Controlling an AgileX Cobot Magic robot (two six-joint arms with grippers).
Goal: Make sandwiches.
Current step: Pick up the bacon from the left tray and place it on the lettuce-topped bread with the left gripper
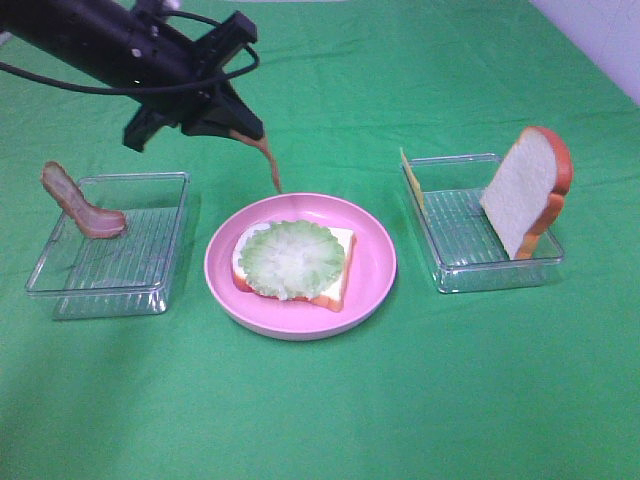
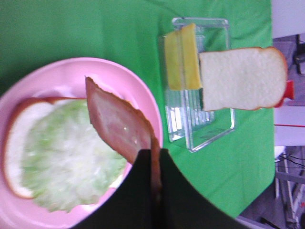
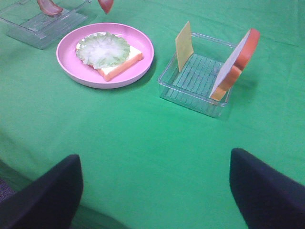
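Here, on the green cloth (image 1: 320, 420), the clear left tray (image 1: 130, 250) held one bacon strip (image 1: 85, 210), which leaned against the tray's far left corner with its lower end on the ribbed floor. Just right of that tray and above it, the left gripper (image 1: 240, 128) had its fingers pressed together on the top end of a second bacon strip (image 1: 268, 160). This strip hung down with its lower tip over the far rim of the pink plate (image 1: 375, 270), and the left wrist view showed it pinched between the dark fingers, above the plate. On the plate at the middle lay the started sandwich: a bread slice (image 1: 340, 245) flat on its face with a round lettuce leaf (image 1: 295, 258) on top, covering most of it. Further right stood the clear right tray (image 1: 450, 240), apart from the plate. A cheese slice (image 1: 412, 185) stood on edge against the tray's left wall, and a second bread slice (image 1: 525, 190) leaned upright against its right wall. The right gripper (image 3: 155, 157) hung back on the near side, well apart from tray and plate, with its fingers spread wide and nothing between them.
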